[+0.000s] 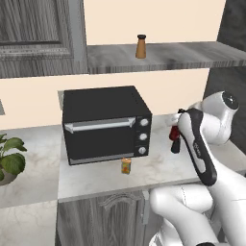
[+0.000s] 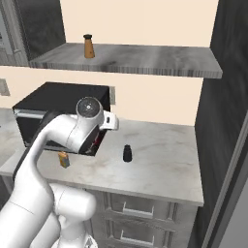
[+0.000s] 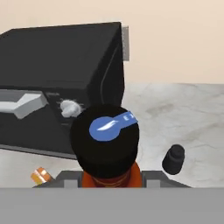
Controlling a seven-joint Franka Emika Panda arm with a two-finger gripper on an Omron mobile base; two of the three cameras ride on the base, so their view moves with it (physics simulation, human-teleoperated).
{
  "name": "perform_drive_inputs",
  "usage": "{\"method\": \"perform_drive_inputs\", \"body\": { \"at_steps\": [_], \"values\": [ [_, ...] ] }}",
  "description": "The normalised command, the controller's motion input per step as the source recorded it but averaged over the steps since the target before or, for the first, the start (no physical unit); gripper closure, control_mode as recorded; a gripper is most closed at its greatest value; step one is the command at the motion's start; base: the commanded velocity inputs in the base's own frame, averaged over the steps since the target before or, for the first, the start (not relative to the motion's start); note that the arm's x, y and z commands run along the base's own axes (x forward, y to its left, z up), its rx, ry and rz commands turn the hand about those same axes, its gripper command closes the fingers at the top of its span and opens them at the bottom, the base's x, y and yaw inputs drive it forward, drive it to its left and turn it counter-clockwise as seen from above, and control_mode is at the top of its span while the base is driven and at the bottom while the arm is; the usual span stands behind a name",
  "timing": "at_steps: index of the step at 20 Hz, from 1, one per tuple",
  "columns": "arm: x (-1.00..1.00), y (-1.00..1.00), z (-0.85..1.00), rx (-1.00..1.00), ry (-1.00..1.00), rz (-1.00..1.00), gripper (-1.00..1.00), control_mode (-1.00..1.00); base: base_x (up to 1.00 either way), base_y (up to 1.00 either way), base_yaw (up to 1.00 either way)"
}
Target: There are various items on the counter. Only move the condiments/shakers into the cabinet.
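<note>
**Op:** Red sauce bottle (image 3: 110, 146) first. In the hand view its black cap sits right between the finger tips, red shoulder just under it, so I read the gripper (image 3: 109, 181) as clamped on the red sauce bottle. The left base view shows the bottle (image 1: 174, 133) at the hand, beside the toaster oven (image 1: 103, 122), low over the counter (image 1: 158, 166). Whether its base is off the stone, I cannot tell.

**Obs:** The others?

**Op:** Tan shaker (image 1: 141, 46) stands upright on the cabinet shelf (image 1: 192, 55), so that one is done. Black shaker (image 2: 128, 153) is upright on the counter, well apart from the oven, just beside the red bottle as the hand view has it (image 3: 173, 159). The orange-yellow carton (image 1: 126, 166) sits in front of the oven; it stays put.

**Obs:** So which step?

**Op:** My judgement: second of three, the grasp made, the carry ahead. Next move calls for a straight lift clear of the oven's corner, then a rise to shelf height and a reach inward, keeping the bottle upright. I'd set it apart from the tan shaker so neither tips. The slim bottle is top-heavy in the grip; I'd go slowly.
</note>
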Motion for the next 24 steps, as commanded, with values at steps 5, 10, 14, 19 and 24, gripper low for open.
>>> {"method": "perform_drive_inputs", "body": {
  "at_steps": [5,10,14,19,24],
  "values": [
    [-0.49,0.0,1.0,0.0,-0.01,0.0,1.0,-1.0,0.0,0.0,0.0],
    [-0.25,0.0,1.0,0.0,-0.06,-0.01,1.0,-1.0,0.0,0.0,0.0],
    [0.0,0.0,1.0,0.0,-0.12,-0.01,1.0,-1.0,0.0,0.0,0.0],
    [0.08,0.0,1.0,0.0,-0.07,-0.03,1.0,-1.0,0.0,0.0,0.0],
    [0.22,-0.01,0.91,0.0,-0.1,-0.03,1.0,-1.0,0.0,0.0,0.0]
  ]
}}
